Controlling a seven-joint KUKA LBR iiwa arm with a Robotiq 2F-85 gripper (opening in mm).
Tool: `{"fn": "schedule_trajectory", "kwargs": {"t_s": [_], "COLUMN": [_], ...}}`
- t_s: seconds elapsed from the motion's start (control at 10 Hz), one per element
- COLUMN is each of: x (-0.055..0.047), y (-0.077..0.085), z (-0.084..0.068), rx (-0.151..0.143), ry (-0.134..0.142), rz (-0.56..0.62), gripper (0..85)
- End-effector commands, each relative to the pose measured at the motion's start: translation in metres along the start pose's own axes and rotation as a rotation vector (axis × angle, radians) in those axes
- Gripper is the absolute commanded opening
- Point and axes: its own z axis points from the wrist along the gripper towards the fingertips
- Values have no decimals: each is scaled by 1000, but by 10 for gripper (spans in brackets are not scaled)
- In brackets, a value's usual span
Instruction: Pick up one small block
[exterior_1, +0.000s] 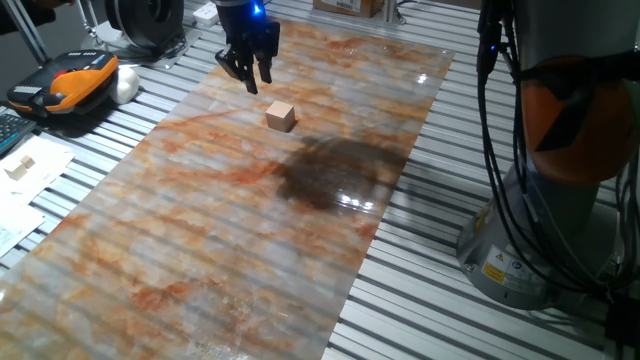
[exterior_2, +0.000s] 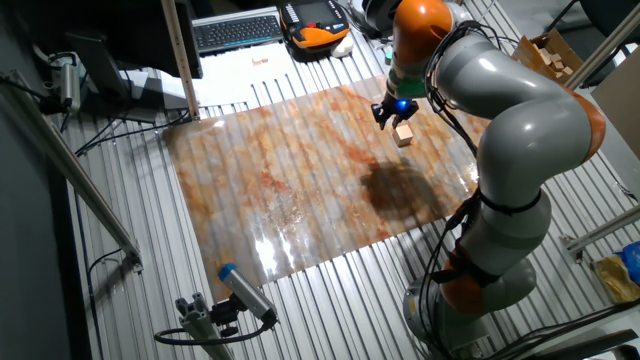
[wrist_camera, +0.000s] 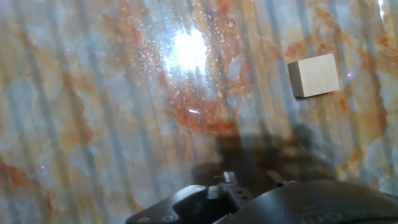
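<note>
On the far part of the glossy marbled mat (exterior_1: 250, 220): one small light-tan plain wooden cube (exterior_1: 281, 116), with the black two-finger gripper (exterior_1: 254, 76) hanging above and just left of it, apart from it.

Cube: square faces, sharp edges, matte unmarked grain, resting flat on the mat; in the hand view it sits at upper right (wrist_camera: 314, 75), clear of the hand. Gripper: its dark tapered fingers point down, spread apart with nothing between them, tips off the surface. Mat: smooth rust, cream and grey veined sheet with a dark blotch (exterior_1: 335, 170) near its right side and bright glare patches, laid over a ribbed aluminium table (exterior_1: 420, 300).
</note>
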Motion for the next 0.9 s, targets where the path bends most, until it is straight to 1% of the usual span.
{"fn": "schedule_trajectory", "kwargs": {"t_s": [0.0, 0.7, 0.8], "x": [0, -1, -1], "y": [0, 0, 0], "z": [0, 2, 3], "rx": [0, -1, -2], "ry": [0, -3, -16], "rz": [0, -2, 4], "gripper": [0, 0, 0]}}
